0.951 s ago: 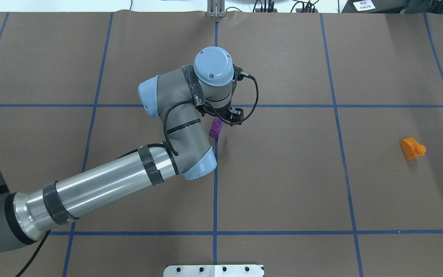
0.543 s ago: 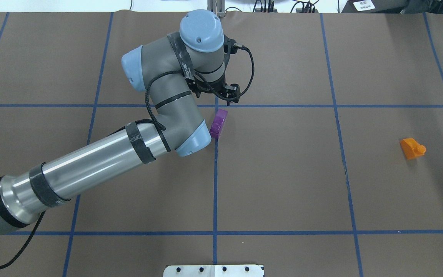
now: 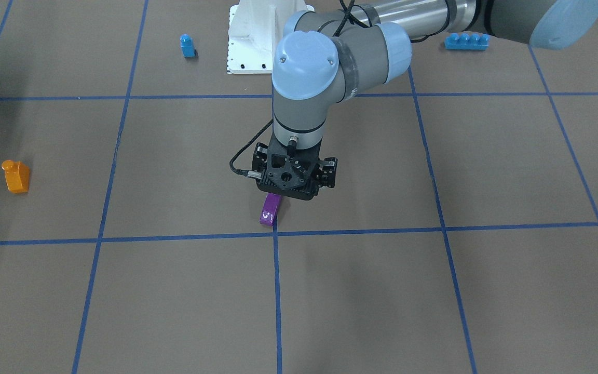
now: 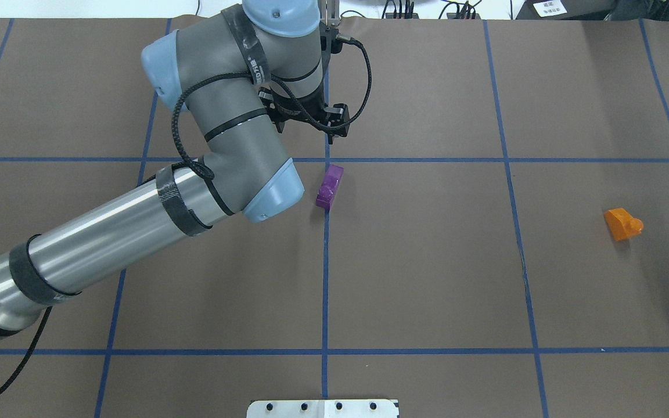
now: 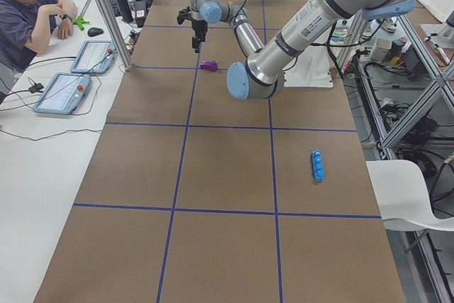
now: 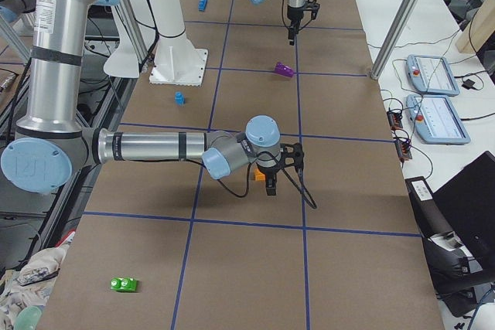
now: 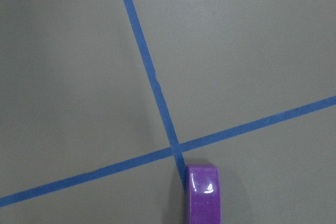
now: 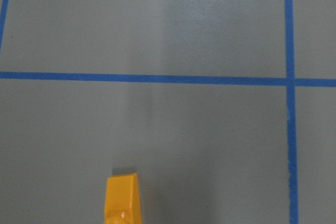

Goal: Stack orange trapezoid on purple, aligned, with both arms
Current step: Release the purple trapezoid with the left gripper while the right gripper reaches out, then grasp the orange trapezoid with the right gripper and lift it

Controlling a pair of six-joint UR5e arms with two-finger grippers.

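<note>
The purple block [image 4: 330,186] lies free on the table beside a tape crossing; it also shows in the front view [image 3: 269,209] and at the bottom edge of the left wrist view [image 7: 203,195]. My left gripper [image 4: 306,119] hangs raised above the table just past it [image 3: 294,179], holds nothing, and its jaws look spread. The orange trapezoid [image 4: 622,223] lies on its side at the far right [image 3: 16,176]. In the exterior right view my right gripper [image 6: 271,185] hovers at it; it is wide open. The orange block shows at the bottom of the right wrist view [image 8: 122,200].
A small blue one-stud block [image 3: 187,45] and a long blue brick [image 3: 466,41] lie near the robot's white base plate [image 3: 249,47]. A green block [image 6: 124,284] lies at the table's right end. An operator [image 5: 28,5] sits beside the table with pendants.
My left arm has risen and moved toward the far side, away from the purple block, which stays on the table. The orange trapezoid has not moved.
</note>
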